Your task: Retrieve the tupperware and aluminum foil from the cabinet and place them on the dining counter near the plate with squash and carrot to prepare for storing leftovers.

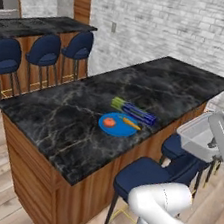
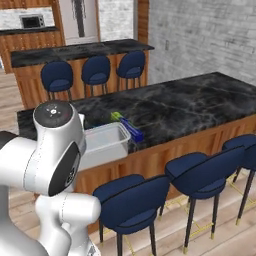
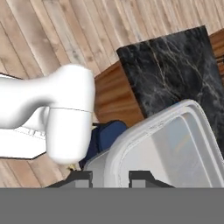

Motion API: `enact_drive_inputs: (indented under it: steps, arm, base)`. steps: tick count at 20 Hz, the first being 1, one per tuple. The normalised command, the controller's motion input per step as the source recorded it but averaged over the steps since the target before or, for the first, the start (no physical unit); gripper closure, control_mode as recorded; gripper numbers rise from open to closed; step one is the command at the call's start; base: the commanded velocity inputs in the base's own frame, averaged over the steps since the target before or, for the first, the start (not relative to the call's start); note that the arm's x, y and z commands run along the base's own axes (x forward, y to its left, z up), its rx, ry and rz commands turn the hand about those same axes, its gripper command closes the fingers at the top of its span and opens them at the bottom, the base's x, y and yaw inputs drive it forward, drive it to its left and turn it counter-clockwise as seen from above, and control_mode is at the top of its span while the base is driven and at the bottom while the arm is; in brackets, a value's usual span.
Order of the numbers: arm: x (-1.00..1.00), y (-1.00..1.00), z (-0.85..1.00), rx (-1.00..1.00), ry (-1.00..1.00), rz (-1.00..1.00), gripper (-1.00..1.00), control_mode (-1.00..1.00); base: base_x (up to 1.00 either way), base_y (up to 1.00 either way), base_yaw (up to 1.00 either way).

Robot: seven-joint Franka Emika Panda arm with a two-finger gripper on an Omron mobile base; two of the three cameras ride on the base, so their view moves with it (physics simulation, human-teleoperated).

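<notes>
Close in, through the hand view, the pincer [image 3: 109, 177] is clamped on the near rim of the tupperware [image 3: 175, 144], one dark fingertip on either side of the wall, and the translucent grey-white tub fans out ahead of it. The tub is up in the air, held off the floor, and in the left base view it hangs over the blue padded stools [image 1: 145, 177] just off the table's [image 1: 57, 121] edge, not resting on anything. From the right base view the same tub sits right in front of the black marble-veined top, its far end overlapping the dark-blue carton behind it.

Onto the table now: the bright-blue plate [image 1: 117, 126] lies flat near the stool-side edge, and on it the round orange-red squash [image 1: 109, 122] sits to the left with the thin orange carrot [image 1: 130, 122] beside it, the two close but apart. Just behind the plate, touching or all but touching its far rim, lies the aluminum foil [image 1: 134, 112], flat on its long side, green end pointing left.

Further back, a second dark counter [image 1: 40, 25] with three more blue stools [image 1: 44, 51] lined up along it. Beyond that, a white brick wall [image 1: 162, 20], and in the right base view a grey microwave [image 2: 31, 21] on a distant counter.
</notes>
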Motion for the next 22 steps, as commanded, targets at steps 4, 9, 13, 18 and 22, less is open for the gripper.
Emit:
enact_drive_inputs:
  steps: [4, 9, 13, 18, 22]
  arm:
    - [0.48, 0.36, -0.32, 0.0, 0.06, 0.22, 1.0, -1.0]
    - [0.84, 0.94, -0.48, -0.05, 0.17, 0.27, 1.0, -1.0]
    - [0.87, 0.89, -0.36, -0.02, 0.17, 0.17, 1.0, -1.0]
    - [0.78, 0.85, -0.33, -0.01, 0.04, 0.12, 1.0, -1.0]
    - [0.67, 0.61, -0.37, 0.0, 0.0, 0.07, 1.0, -1.0]
  base:
    - [0.46, 0.21, 0.28]
    - [0.0, 0.0, 0.0]
    - [0.0, 0.0, 0.0]
    - [0.0, 0.0, 0.0]
    - [0.0, 0.0, 0.0]
